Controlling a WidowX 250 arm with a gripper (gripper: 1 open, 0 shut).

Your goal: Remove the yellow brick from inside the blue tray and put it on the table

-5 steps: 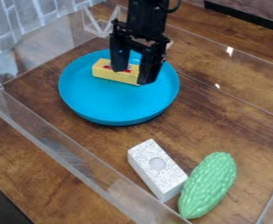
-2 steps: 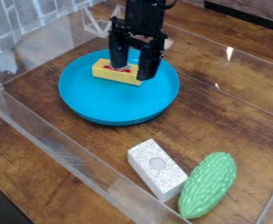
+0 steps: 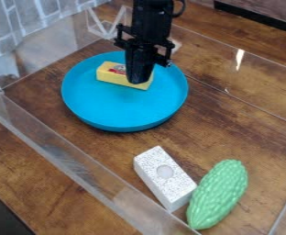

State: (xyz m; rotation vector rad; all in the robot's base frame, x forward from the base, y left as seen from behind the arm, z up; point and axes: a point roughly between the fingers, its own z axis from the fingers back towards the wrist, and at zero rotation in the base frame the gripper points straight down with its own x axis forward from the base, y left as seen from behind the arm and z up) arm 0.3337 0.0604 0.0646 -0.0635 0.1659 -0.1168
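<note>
The yellow brick (image 3: 110,72) lies in the back part of the round blue tray (image 3: 109,108), which sits on the dark wooden table (image 3: 237,115). My black gripper (image 3: 139,79) points straight down onto the brick's right end. Its fingers have come together in front of the brick, so only the left half of the brick shows, and the label on top is mostly covered. The brick still rests on the tray floor.
A white speckled block (image 3: 165,175) with a round dimple lies near the front, beside a green bumpy gourd-like object (image 3: 218,194). Clear acrylic walls (image 3: 60,147) border the table at front left and along the back.
The fingers stood apart on either side of the brick and have now closed. The hand has stayed in place, and the brick has not moved.
</note>
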